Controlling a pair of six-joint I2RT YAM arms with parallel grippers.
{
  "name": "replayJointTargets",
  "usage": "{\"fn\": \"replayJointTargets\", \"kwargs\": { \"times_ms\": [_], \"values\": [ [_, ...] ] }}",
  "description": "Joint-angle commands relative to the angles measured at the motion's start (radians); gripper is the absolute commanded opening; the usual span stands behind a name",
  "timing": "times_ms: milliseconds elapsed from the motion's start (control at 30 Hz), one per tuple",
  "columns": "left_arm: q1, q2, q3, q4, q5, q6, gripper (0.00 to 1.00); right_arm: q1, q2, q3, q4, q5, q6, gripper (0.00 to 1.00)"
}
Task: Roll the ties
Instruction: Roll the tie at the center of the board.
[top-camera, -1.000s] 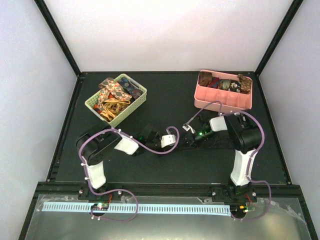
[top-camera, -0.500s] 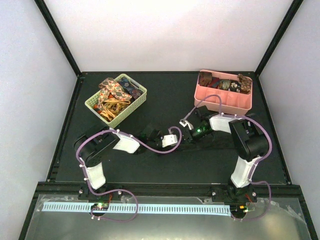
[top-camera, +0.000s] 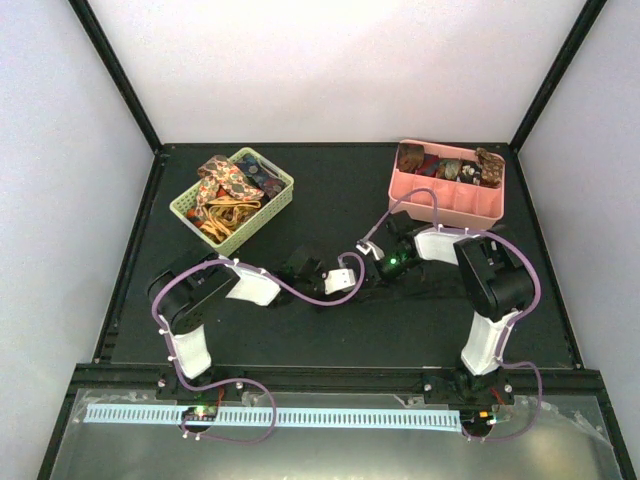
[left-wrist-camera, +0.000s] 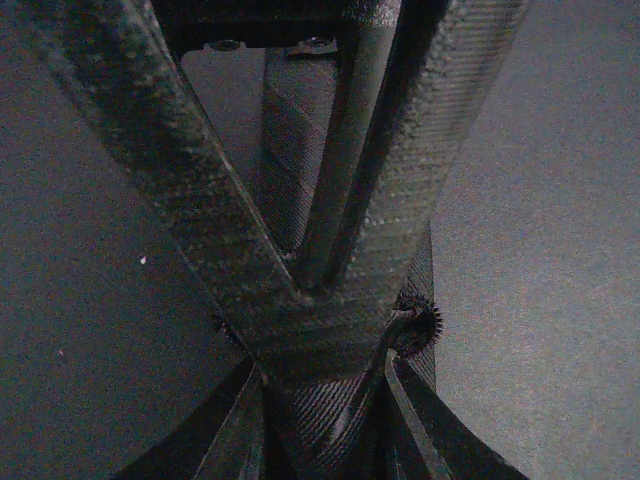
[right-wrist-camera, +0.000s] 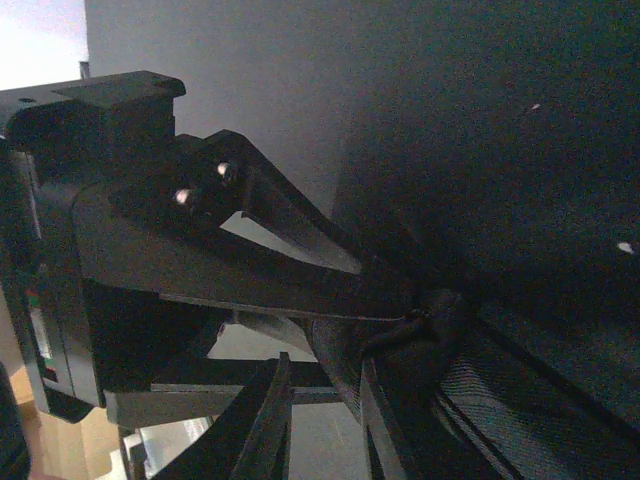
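Observation:
My two grippers meet tip to tip at the middle of the table. A dark ribbed tie (left-wrist-camera: 298, 150) runs between them and barely shows against the black table from above. My left gripper (left-wrist-camera: 325, 400) (top-camera: 357, 268) is shut on this tie, with the fabric bunched between its fingers. The right gripper (right-wrist-camera: 320, 400) (top-camera: 372, 262) faces it with narrow jaws around the same tie (right-wrist-camera: 520, 400), fabric lying against its right finger (right-wrist-camera: 385, 430). More ties, patterned and loose, fill the green basket (top-camera: 282, 200).
A pink divided tray (top-camera: 445, 205) at the back right holds several coiled ties. The green basket stands at the back left. Purple cables loop over both arms near the grippers. Black frame rails edge the table.
The right arm's gripper rose a little and turned slightly, staying close to the left gripper's tips. The left arm stayed almost still.

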Motion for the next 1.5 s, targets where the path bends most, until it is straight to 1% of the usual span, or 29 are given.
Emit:
{"fn": "replayJointTargets", "kwargs": {
  "times_ms": [0, 100, 133, 167, 367, 533, 600, 667, 767, 800, 833, 900, 933, 967, 1067, 1133, 1167, 1333, 1400, 1467],
  "values": [
    [-0.010, 0.021, 0.001, -0.116, -0.050, 0.011, 0.26, 0.019, 0.000, 0.021, -0.042, 0.163, -0.039, 0.25],
    [-0.009, 0.018, -0.005, -0.114, -0.050, 0.013, 0.26, 0.019, -0.046, 0.009, -0.040, 0.206, -0.040, 0.30],
    [-0.010, 0.019, -0.004, -0.113, -0.049, 0.012, 0.26, 0.019, -0.054, 0.008, -0.037, 0.202, -0.041, 0.33],
    [-0.009, 0.019, -0.003, -0.113, -0.048, 0.012, 0.26, 0.020, -0.058, 0.007, -0.033, 0.193, -0.041, 0.34],
    [-0.009, 0.022, 0.003, -0.115, -0.046, 0.013, 0.26, 0.061, -0.047, 0.014, -0.036, 0.199, -0.044, 0.32],
    [-0.009, 0.022, 0.007, -0.119, -0.052, 0.013, 0.26, 0.083, -0.003, 0.042, -0.043, 0.187, -0.045, 0.24],
    [-0.009, 0.024, 0.007, -0.120, -0.054, 0.011, 0.26, 0.088, 0.007, 0.046, -0.049, 0.187, -0.048, 0.19],
    [-0.009, 0.024, 0.007, -0.119, -0.053, 0.008, 0.26, 0.092, 0.012, 0.044, -0.049, 0.191, -0.054, 0.11],
    [-0.010, 0.023, 0.012, -0.122, -0.053, 0.007, 0.26, 0.093, 0.039, 0.062, -0.079, 0.206, -0.064, 0.08],
    [-0.010, 0.026, 0.017, -0.126, -0.055, 0.005, 0.26, 0.092, 0.055, 0.071, -0.093, 0.201, -0.066, 0.13],
    [-0.009, 0.029, 0.020, -0.129, -0.055, 0.002, 0.26, 0.092, 0.072, 0.080, -0.109, 0.187, -0.070, 0.20],
    [-0.009, 0.034, 0.024, -0.132, -0.057, -0.002, 0.26, 0.092, 0.074, 0.081, -0.110, 0.142, -0.065, 0.30],
    [-0.009, 0.034, 0.025, -0.131, -0.056, -0.004, 0.26, 0.094, 0.069, 0.079, -0.100, 0.129, -0.050, 0.34],
    [-0.009, 0.033, 0.025, -0.131, -0.059, -0.006, 0.26, 0.097, 0.064, 0.080, -0.096, 0.123, -0.043, 0.35],
    [-0.009, 0.030, 0.026, -0.130, -0.064, -0.008, 0.26, 0.116, 0.061, 0.084, -0.104, 0.154, -0.032, 0.35],
    [-0.011, 0.029, 0.029, -0.135, -0.069, -0.011, 0.26, 0.125, 0.062, 0.074, -0.097, 0.185, -0.026, 0.32],
    [-0.013, 0.028, 0.032, -0.139, -0.072, -0.013, 0.26, 0.127, 0.066, 0.073, -0.095, 0.198, -0.026, 0.28],
    [-0.014, 0.033, 0.037, -0.144, -0.087, -0.028, 0.27, 0.127, 0.101, 0.074, -0.115, 0.223, -0.059, 0.03],
    [-0.014, 0.029, 0.036, -0.142, -0.091, -0.036, 0.30, 0.117, 0.109, 0.068, -0.114, 0.214, -0.078, 0.02],
    [-0.011, 0.014, 0.022, -0.121, -0.090, -0.047, 0.38, 0.098, 0.111, 0.054, -0.100, 0.183, -0.085, 0.02]
  ]
}}
